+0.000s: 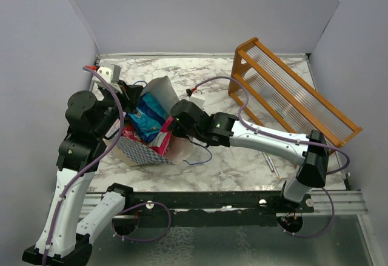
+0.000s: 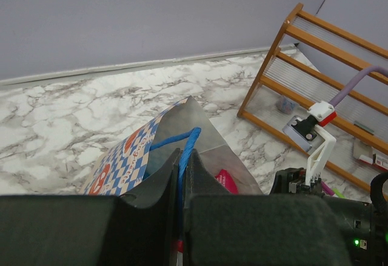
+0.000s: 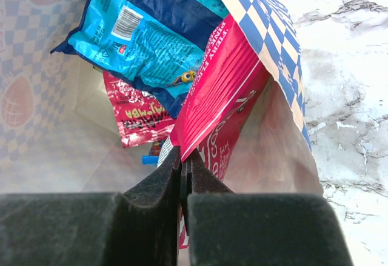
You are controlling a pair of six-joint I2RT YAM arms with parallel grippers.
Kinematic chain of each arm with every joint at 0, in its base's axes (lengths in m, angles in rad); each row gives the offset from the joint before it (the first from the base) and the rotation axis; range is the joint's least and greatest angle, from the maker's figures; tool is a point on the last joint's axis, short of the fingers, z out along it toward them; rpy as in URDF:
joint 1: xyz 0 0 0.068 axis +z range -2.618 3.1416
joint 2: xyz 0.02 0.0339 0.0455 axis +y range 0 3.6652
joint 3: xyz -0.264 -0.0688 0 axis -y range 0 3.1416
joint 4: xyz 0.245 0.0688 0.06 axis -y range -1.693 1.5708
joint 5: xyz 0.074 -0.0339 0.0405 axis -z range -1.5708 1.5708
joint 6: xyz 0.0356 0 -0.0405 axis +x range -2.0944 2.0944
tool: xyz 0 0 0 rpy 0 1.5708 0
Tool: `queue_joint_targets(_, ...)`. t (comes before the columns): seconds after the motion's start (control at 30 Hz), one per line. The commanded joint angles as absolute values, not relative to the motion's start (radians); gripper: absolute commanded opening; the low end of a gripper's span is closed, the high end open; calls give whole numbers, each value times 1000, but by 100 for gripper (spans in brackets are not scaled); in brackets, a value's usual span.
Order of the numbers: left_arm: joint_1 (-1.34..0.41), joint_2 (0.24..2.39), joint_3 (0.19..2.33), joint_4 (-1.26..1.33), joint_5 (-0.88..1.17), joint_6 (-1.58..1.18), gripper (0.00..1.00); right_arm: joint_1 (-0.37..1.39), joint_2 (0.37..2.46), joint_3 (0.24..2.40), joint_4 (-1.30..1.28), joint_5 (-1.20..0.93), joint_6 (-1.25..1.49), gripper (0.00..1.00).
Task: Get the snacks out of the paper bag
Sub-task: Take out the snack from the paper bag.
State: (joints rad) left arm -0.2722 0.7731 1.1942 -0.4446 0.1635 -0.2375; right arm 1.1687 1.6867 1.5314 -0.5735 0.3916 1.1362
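- The paper bag [image 1: 140, 152] sits tilted on the table [image 1: 242, 163] toward nine o'clock, with the left gripper [image 2: 182, 160] jaws clenched on its blue handle [image 2: 173, 139].
- The right gripper [image 3: 184, 160] jaws pinch the pink packet [image 3: 218, 96], at four o'clock of the blue packet [image 3: 136, 42].
- The packets look light, crinkly and slick, so an edge seam probably gives the surest hold.

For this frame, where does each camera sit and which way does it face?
Top external: above and behind the bases, looking down on the marble table, both arms, paper bag and orange rack.
Left wrist: on the left arm, facing the rack over the bag's rim; left hand pinches the blue handle.
Right wrist: on the right arm, looking into the bag; right hand grips a pink packet.
All three share the bag.
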Motion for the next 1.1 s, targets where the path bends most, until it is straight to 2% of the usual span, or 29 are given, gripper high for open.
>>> queue_joint_targets(0.0,-272,748,1203,-415,170,-251,0,1165,1663,1524,-515,393,1128,1)
queue_joint_targets(0.23,-274,741,1202,-427,155,-241,0,1164,1662,1534,-482,350,1103,1)
queue_joint_targets(0.53,-274,722,1183,-425,140,-237,0,1163,1555,1510,-299,300,1039,1)
queue_joint_targets(0.83,-273,698,1202,-456,-8,-229,0,1164,1535,1654,-263,290,982,1)
queue_joint_targets(1.07,-272,706,1221,-478,-67,-234,0,1164,1566,1845,-266,342,870,1)
